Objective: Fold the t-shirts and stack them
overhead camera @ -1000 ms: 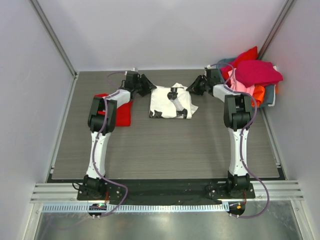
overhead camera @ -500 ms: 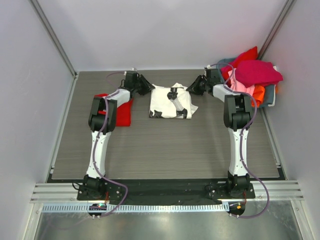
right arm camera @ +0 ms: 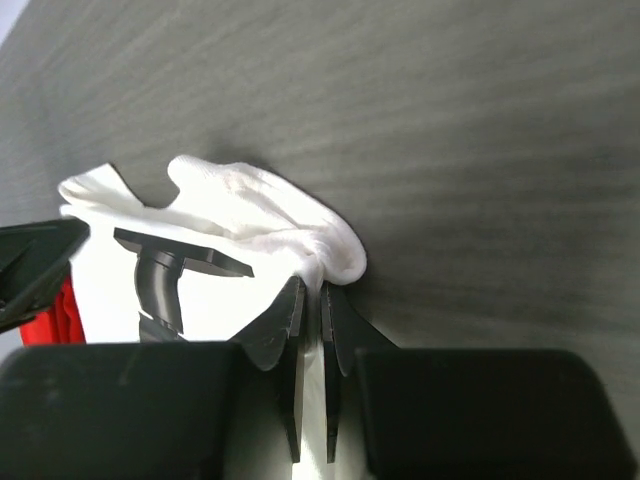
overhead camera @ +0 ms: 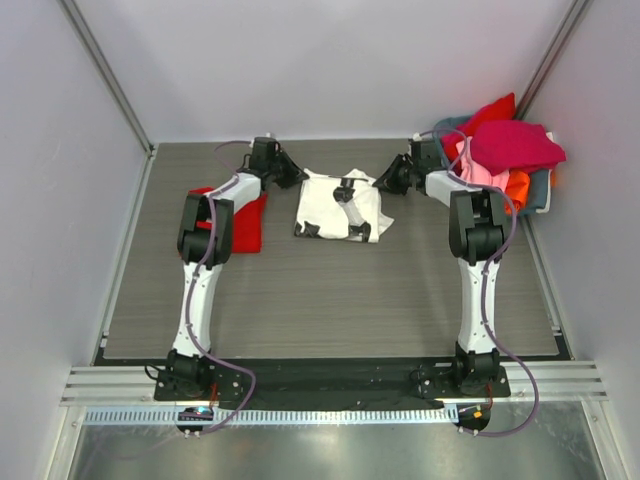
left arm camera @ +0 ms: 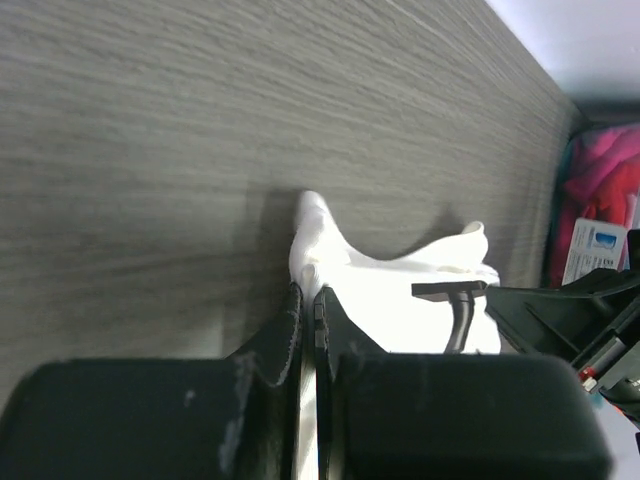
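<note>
Left of the white t-shirt (overhead camera: 335, 208), the left arm (overhead camera: 205, 230) covers part of the red t-shirt (overhead camera: 246, 222). Right of it, piled shirts (overhead camera: 505, 145) bury most of the basket (overhead camera: 541, 190). From above, left gripper (overhead camera: 288, 175) and right gripper (overhead camera: 383, 181) at its far corners: too small to read. Its black print (overhead camera: 345, 190), unreadable.

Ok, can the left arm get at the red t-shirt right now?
Not yet, probably: the left fingers are shut on a corner of the white t-shirt. The red t-shirt lies beside that arm, partly under it, nothing else on it.
</note>
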Available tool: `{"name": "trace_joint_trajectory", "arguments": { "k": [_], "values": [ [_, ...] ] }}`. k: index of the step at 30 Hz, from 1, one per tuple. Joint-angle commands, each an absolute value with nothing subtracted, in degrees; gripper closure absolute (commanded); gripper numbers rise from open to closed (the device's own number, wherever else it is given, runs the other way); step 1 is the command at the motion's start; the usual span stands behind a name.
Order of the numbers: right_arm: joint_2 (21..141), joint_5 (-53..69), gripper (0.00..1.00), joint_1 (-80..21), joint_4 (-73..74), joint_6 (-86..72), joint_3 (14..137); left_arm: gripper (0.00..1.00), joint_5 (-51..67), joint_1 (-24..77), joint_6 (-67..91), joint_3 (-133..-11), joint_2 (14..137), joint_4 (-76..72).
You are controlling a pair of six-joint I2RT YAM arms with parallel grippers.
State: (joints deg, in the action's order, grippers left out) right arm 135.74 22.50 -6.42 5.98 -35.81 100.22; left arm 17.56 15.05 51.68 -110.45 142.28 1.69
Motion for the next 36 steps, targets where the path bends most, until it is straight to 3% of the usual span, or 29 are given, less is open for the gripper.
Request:
{"name": "trace_joint_trajectory", "arguments": {
  "k": [1, 14, 21, 29, 36],
  "values": [
    [127.12, 21.44, 0.99, -8.00, 10.90, -33.22, 94.94, 1.00, 18.37, 15.47, 48.61, -105.50, 131.50, 2.90],
    [92.41, 15.74, 0.99, -20.19, 13.09, -28.92, 75.24, 1.00, 17.58, 15.21, 45.27, -79.74, 93.89, 9.48],
    [80.96, 11.35, 0.99, -29.42, 16.34, -30.58, 72.51, 1.00, 13.71, 9.85, 45.00, -77.00, 78.33, 25.20],
    [84.10, 8.44, 0.99, -37.17, 16.88, -31.38, 77.69, 1.00, 7.74, 0.27, 44.12, -73.13, 68.74, 36.73],
    [93.94, 7.29, 0.99, -42.01, 16.52, -31.73, 86.82, 1.00, 8.79, -12.82, 41.58, -71.10, 69.69, 38.93]
  ]
}}
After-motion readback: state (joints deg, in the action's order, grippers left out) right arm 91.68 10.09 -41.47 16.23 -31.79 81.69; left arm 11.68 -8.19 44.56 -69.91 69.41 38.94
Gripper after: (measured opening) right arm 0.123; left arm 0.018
